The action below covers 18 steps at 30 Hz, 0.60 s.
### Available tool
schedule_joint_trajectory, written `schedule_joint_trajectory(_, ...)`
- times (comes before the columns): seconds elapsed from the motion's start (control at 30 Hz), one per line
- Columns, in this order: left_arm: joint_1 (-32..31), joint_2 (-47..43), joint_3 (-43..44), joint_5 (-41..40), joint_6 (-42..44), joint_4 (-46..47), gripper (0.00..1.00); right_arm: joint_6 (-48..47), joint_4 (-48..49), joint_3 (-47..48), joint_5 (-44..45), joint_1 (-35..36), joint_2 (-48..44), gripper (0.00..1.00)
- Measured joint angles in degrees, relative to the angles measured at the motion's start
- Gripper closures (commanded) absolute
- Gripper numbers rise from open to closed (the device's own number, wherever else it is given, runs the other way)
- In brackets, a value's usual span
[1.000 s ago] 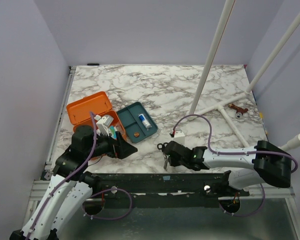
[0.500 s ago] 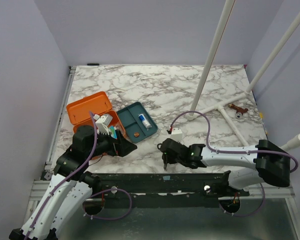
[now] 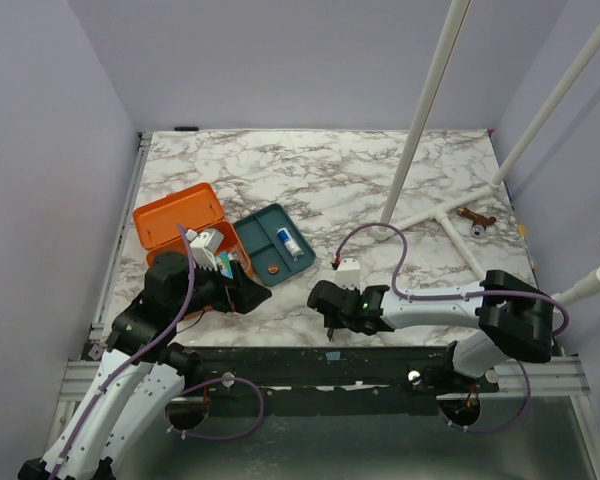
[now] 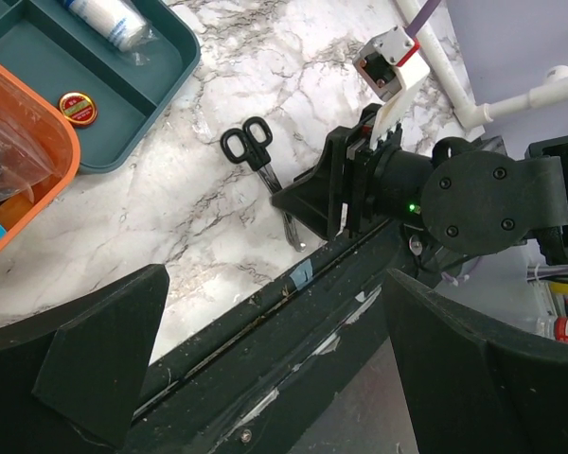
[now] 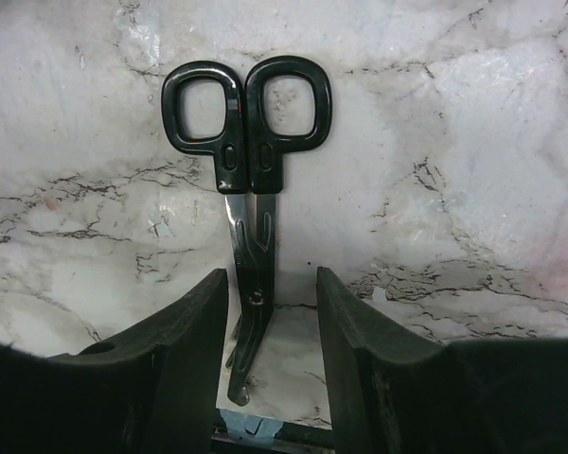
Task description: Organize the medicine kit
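Right wrist view: reaches low along the counter's (image 5: 454, 142) near edge, straddling scissors (image 5: 251, 163) blades with right gripper (image 5: 270, 284), jaws narrowly apart, not clamped.

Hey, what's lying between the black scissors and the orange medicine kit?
The dark teal tray lies between the scissors and the medicine kit, clearest in the left wrist view.

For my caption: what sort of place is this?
Probably a robot test cell: plain lavender walls enclose a marble-patterned table, with a white pipe frame on it and two robot arms at its near edge.
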Motion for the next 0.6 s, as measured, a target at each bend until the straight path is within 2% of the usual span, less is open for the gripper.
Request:
schedule_joint_trajectory(0.5, 0.0, -0.4, 0.0, 0.0, 0.7, 0.0, 0.02, 2.2, -6.0, 5.0, 4.8, 3.5, 5.1, 0.61)
schedule_joint_trajectory(0.6, 0.0, -0.5, 0.0, 0.0, 0.9, 0.0, 0.02, 3.1, -6.5, 6.2, 5.5, 4.5, 6.3, 0.65)
